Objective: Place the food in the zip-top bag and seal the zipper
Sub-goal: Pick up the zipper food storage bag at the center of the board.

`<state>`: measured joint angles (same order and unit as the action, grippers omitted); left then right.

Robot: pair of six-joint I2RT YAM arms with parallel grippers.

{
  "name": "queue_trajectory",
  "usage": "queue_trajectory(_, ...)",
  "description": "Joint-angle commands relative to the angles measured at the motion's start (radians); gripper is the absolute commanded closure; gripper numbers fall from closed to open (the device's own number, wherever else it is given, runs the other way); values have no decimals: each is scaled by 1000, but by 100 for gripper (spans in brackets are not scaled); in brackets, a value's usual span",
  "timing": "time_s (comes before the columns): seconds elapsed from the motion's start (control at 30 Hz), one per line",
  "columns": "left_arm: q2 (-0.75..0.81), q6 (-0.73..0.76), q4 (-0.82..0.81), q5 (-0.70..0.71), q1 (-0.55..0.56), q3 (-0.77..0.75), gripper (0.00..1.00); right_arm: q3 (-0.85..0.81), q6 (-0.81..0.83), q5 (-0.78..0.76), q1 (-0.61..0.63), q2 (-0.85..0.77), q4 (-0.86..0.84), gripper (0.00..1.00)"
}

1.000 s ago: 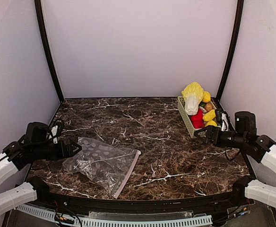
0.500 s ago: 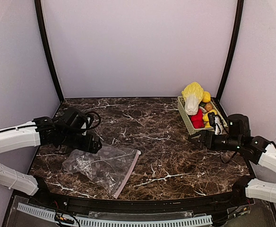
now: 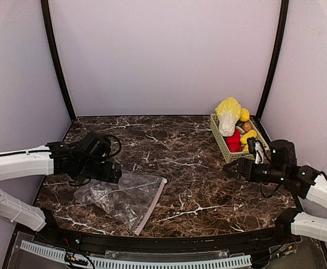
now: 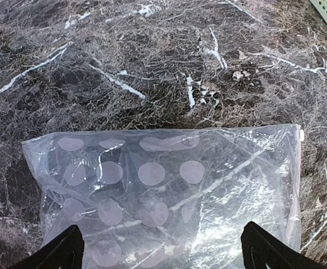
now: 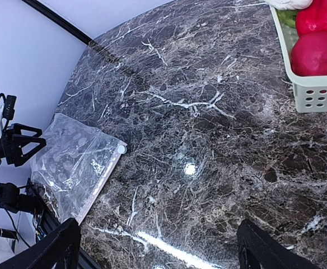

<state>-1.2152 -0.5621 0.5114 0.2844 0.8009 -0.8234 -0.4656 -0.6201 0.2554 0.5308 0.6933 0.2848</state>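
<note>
The clear dotted zip-top bag lies flat on the marble table, its pink-white zipper along the right edge with a small white slider. My left gripper is open and empty, hovering over the bag's far left part; the bag fills the lower half of the left wrist view. The food sits in the green mesh basket: a yellow-white cabbage, red pieces and yellow pieces. My right gripper is open and empty, just in front of the basket. The basket corner with red food shows in the right wrist view.
Pale walls enclose the table on three sides, with black posts at the back corners. The basket stands at the back right corner. The left arm shows at the left edge of the right wrist view.
My left arm swung in from the left edge to above the bag's far left part. My right gripper stayed about where it was, close to the basket.
</note>
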Motion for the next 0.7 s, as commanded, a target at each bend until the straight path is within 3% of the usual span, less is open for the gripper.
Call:
queue_trajectory(0.0,-49,-33,-5,-8,3,14,3,12,-13,-11,13,-10,-27,5)
queue_trajectory(0.2,-62,-46,-19,-21,3,23,49,28,-16,-19,14,-23,-16,5)
queue_trajectory(0.47,-20,-68,-44,-46,3,50,93,41,-23,-16,15,-22,-22,5)
queue_trajectory(0.53,5,-77,-55,-53,3,64,98,40,-27,-13,15,-23,-24,5)
queue_trajectory(0.67,78,-95,-88,-86,3,93,99,38,-42,6,14,-21,-40,6)
